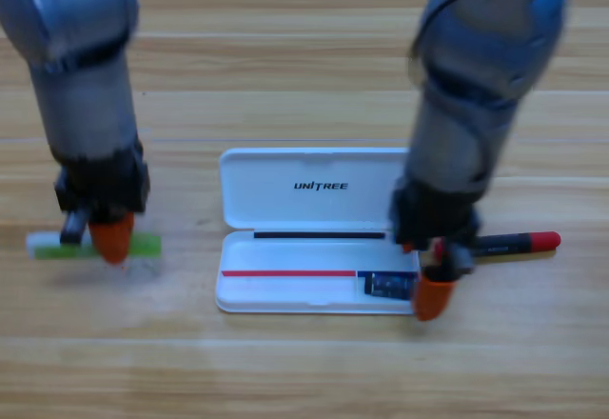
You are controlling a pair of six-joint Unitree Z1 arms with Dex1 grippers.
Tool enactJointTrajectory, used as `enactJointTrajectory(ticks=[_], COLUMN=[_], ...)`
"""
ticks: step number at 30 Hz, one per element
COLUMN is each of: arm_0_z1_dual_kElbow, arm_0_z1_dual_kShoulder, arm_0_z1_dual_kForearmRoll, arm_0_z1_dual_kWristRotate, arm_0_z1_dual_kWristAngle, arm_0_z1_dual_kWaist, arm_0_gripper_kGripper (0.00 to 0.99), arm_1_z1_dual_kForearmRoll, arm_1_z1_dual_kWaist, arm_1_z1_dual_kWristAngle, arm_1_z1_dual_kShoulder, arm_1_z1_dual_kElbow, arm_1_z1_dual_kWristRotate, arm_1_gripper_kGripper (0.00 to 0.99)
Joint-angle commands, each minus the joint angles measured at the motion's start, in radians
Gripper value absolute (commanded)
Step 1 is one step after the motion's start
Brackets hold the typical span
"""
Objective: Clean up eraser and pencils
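Eraser (387, 286) already lies in the near tray of the open white case (314, 195), at its right end, so that part looks done. Only the black-and-red pencil is out on the wooden table (304, 371).

Green pencil (143, 245) is held above the table, left of the case and well apart from it. Left gripper (112, 238) is right over its middle, pointing down, one orange jaw covering the stick. It is clamped on the pencil.

Black-and-red pencil (519, 243) lies flat just right of the case, red tip pointing right, its left end hidden behind the right gripper (433, 290). That gripper sits at the case's near right corner, next to the eraser. Its jaws are spread wide; nothing visibly pinched.

Judgement: roughly a third along. Left to do: green pencil into the case, black-and-red pencil into the case, probably lid shut after. Right arm looks closest to the next pick.
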Motion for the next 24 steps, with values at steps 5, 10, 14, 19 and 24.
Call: enactJointTrajectory(ticks=[5,10,14,19,24], arm_0_z1_dual_kElbow=[-0.14,-0.189,-0.244,-0.33,-0.403], arm_0_z1_dual_kShoulder=[-0.033,0.022,0.091,0.191,0.266], arm_0_z1_dual_kForearmRoll=[0.089,0.089,0.089,0.089,0.089], arm_0_z1_dual_kWristRotate=[-0.085,-0.079,-0.077,-0.082,-0.091], arm_0_z1_dual_kWristAngle=[-0.006,-0.04,-0.057,-0.08,-0.1], arm_0_z1_dual_kWaist=[-0.119,-0.143,-0.16,-0.182,-0.208], arm_0_gripper_kGripper=[0.0,0.0,0.0,0.0,0.0], arm_1_z1_dual_kForearmRoll=[0.084,0.026,-0.075,-0.129,-0.167], arm_1_z1_dual_kWaist=[-0.094,-0.207,-0.244,-0.255,-0.259], arm_1_z1_dual_kWristAngle=[-0.008,-0.042,-0.091,-0.099,-0.096], arm_1_z1_dual_kShoulder=[-0.317,-0.223,-0.146,-0.048,0.01], arm_1_z1_dual_kElbow=[0.266,0.294,0.288,0.25,0.202], arm_1_z1_dual_kWristRotate=[-0.075,-0.189,-0.252,-0.307,-0.325], arm_1_gripper_kGripper=[0.861,0.861,0.861,0.861,0.861])
